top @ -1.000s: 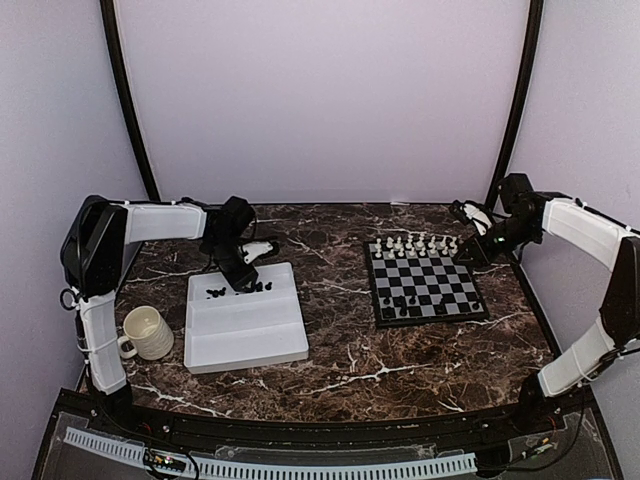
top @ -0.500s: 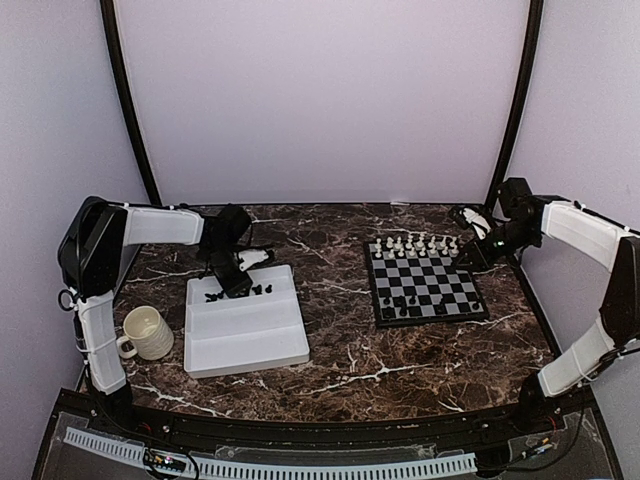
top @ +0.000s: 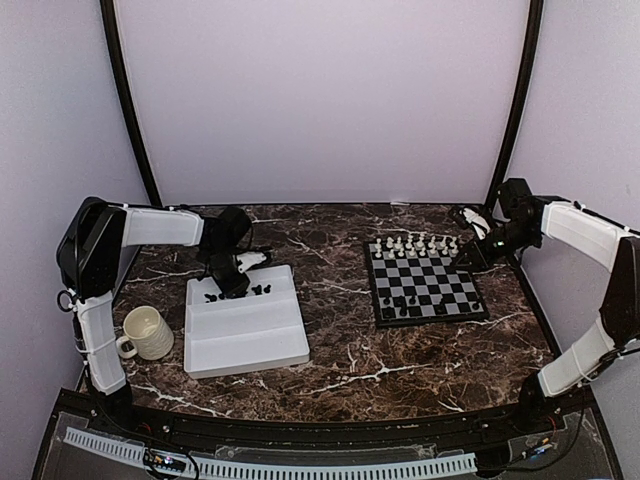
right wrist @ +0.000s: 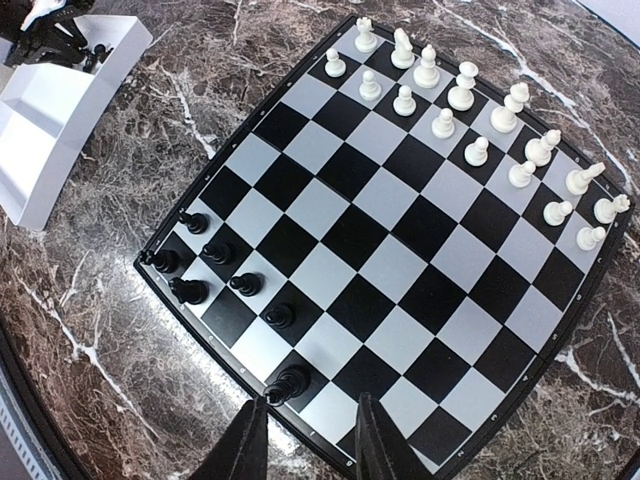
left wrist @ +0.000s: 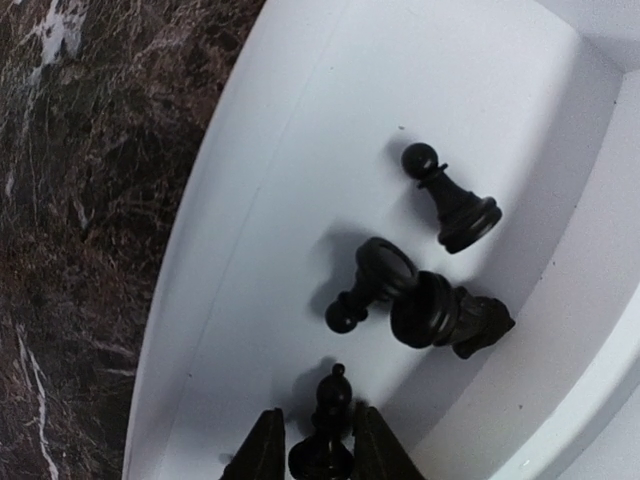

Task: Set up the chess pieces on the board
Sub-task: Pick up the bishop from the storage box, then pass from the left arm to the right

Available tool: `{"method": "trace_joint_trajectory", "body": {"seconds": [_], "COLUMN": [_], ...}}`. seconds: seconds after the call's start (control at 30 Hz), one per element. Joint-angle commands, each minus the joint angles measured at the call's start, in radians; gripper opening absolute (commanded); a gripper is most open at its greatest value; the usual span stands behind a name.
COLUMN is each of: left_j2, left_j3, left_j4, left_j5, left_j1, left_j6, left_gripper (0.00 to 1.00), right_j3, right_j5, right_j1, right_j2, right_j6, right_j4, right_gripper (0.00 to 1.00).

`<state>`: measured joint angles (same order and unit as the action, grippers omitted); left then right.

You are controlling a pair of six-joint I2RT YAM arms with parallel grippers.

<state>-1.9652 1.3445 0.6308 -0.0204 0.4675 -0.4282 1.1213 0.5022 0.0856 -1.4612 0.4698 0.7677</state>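
The board [top: 428,283] lies at the right, with white chessmen [top: 415,243] along its far rows and several black chessmen [top: 404,305] at its near left. In the right wrist view, my right gripper [right wrist: 312,400] is open and empty over the board's [right wrist: 400,250] edge, next to a black piece [right wrist: 288,382]. My left gripper [top: 226,284] is down in the white tray's [top: 245,340] far part. In the left wrist view, the left gripper [left wrist: 317,425] straddles a black bishop [left wrist: 332,400], its jaws close on both sides. Three more black chessmen [left wrist: 445,312] lie beyond it.
A cream mug [top: 147,333] stands left of the tray on the dark marble table. The tray has a raised rim [left wrist: 250,200] and a dividing wall. The right arm reaches in from the near right corner.
My left gripper has moved left and down into the tray's far part, over the black chessmen. The right arm has barely moved.
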Motion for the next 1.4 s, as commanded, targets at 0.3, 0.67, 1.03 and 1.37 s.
{"method": "trace_joint_trajectory", "body": {"seconds": [0.3,0.67,1.03,1.37], "left_j2": [-0.036,0.294,0.442,0.455], "left_j3": [0.001,-0.009,-0.093,-0.17], "left_j4": [0.167,0.026,-0.261,-0.392], "left_j5": [0.01,0.151,0.37,0.541], "left_j1": [0.01,0.02,0.208,0.257], "left_j6": [0.146,0.161,0.142,0.205], "left_gripper": [0.09,0.02,0.03,0.04], "right_j3": [0.033,0.193,0.547,0.691], "right_j5": [0.027,0.143,0.286,0.359], "right_j1": [0.045,0.133,0.395,0.593], "right_j2": [0.021,-0.056,-0.343,-0.496], "right_j6": [-0.041,-0.156,-0.278,-0.329], "right_j4": [0.017,-0.055,-0.013,0.029], "right_gripper": [0.31,0.32,0.34,0.38]}}
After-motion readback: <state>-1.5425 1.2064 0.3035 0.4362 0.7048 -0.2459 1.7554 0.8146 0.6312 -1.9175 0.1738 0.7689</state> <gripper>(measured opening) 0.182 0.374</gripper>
